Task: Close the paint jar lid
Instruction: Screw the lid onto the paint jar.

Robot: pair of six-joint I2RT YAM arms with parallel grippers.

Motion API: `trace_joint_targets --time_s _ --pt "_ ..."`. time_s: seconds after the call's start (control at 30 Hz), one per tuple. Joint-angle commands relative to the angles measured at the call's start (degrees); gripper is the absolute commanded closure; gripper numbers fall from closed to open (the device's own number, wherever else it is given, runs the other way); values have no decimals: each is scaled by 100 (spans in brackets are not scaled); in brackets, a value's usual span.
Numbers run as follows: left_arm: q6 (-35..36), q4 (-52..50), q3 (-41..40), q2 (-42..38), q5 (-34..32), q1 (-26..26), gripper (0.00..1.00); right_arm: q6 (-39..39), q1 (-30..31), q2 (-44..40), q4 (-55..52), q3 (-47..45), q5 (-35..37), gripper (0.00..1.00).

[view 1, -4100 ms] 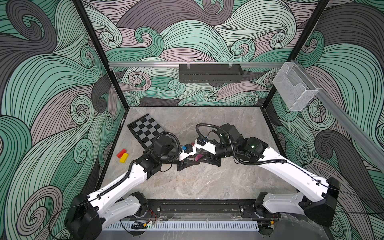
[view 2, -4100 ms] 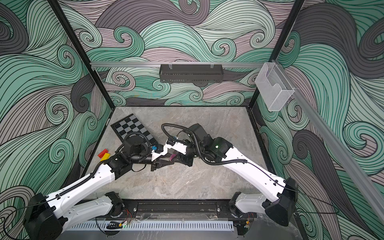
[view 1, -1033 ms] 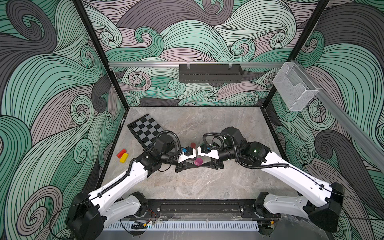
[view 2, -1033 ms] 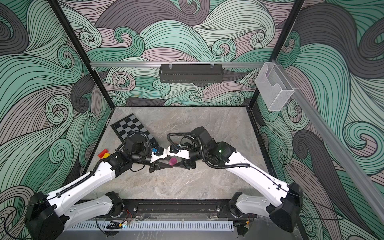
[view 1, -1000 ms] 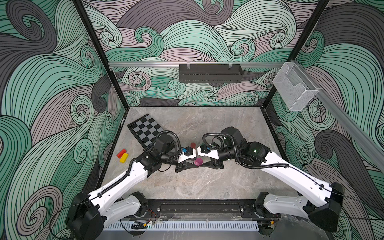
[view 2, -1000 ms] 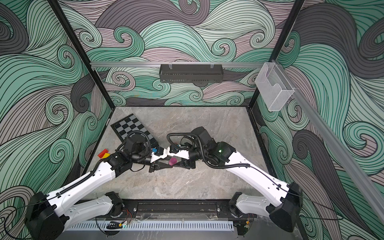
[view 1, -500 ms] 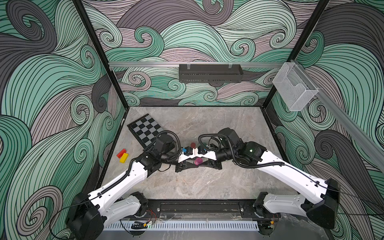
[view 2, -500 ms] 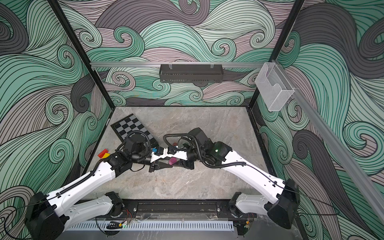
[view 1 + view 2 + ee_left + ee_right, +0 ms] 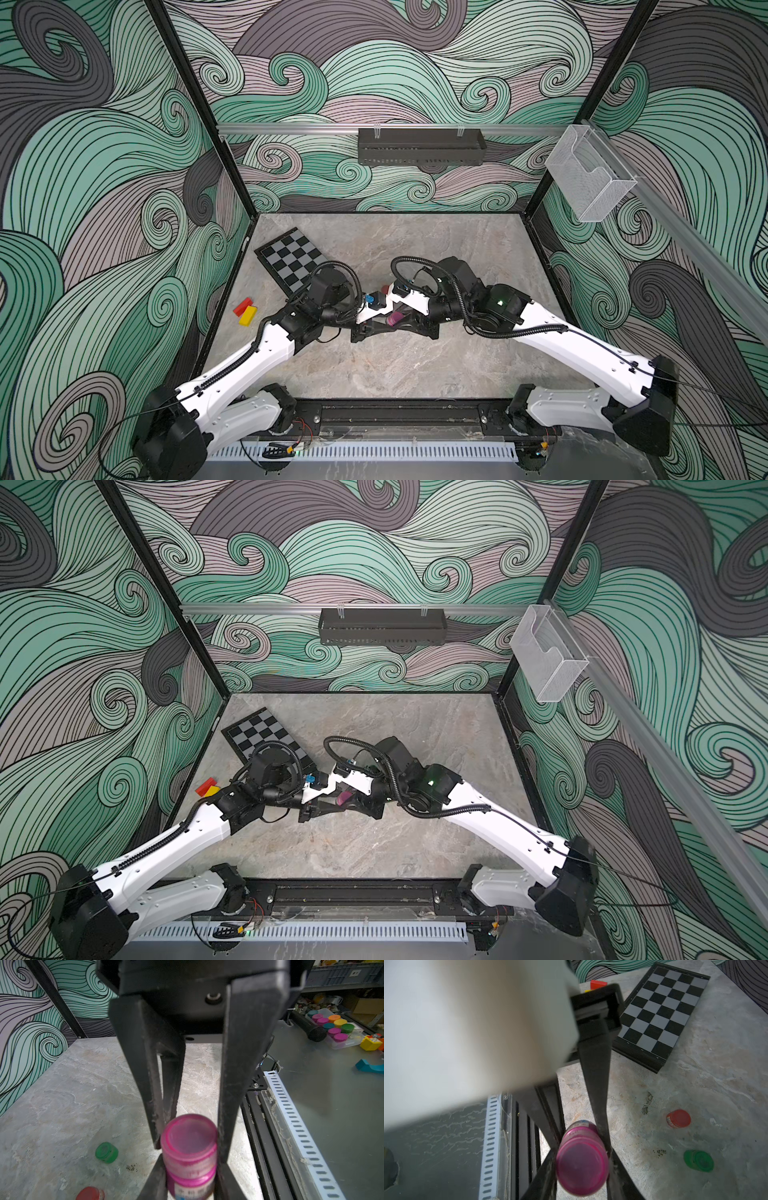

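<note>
The right fingers (image 9: pixel 547 1174) pinch the magenta lid (image 9: pixel 582 1167) and the left fingers (image 9: pixel 155 1178) clamp the body of the paint jar (image 9: pixel 191 1185), which hangs between them off the counter (image 9: pixel 395 365), near the chessboard (image 9: pixel 293 259) on its side toward the robot's base.

Left tool (image 9: pixel 190 1186); right tool (image 9: pixel 582 1178); both tight, tip-to-tip

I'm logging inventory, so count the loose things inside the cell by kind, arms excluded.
Paint jars: 3 (pink jar, green jar, red jar)
Blocks: 2 (red block, yellow block)
Chessboard: 1
Total: 6
</note>
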Motion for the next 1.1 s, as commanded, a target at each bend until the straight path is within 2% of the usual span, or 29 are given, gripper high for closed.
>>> trace_joint_targets --time_s 0.0,0.17,0.33,0.5,0.67,0.73,0.87,1.03,1.07 --pt "118 253 100 -173 -142 -36 76 1140 148 220 199 266 705 88" --pt "68 362 50 -248 -268 -27 76 2045 457 527 7 548 1151 87" --pt "37 407 17 -285 -347 -27 76 3128 578 883 -259 901 1216 86" --pt "24 414 8 -301 -360 -27 77 3344 632 994 -284 1074 967 79" --pt "16 392 10 -312 -372 -25 76 2675 568 653 -289 1010 1050 65" --pt "6 375 4 -307 -373 -27 77 2338 450 443 -289 927 945 56" --pt "-19 340 8 -303 -351 -27 77 1335 116 -129 -279 675 418 36" --pt "62 207 45 -242 -139 -27 76 186 -327 -745 -232 308 -161 15" --pt "80 167 64 -226 -80 -26 76 -70 -404 -817 -210 231 -281 14"
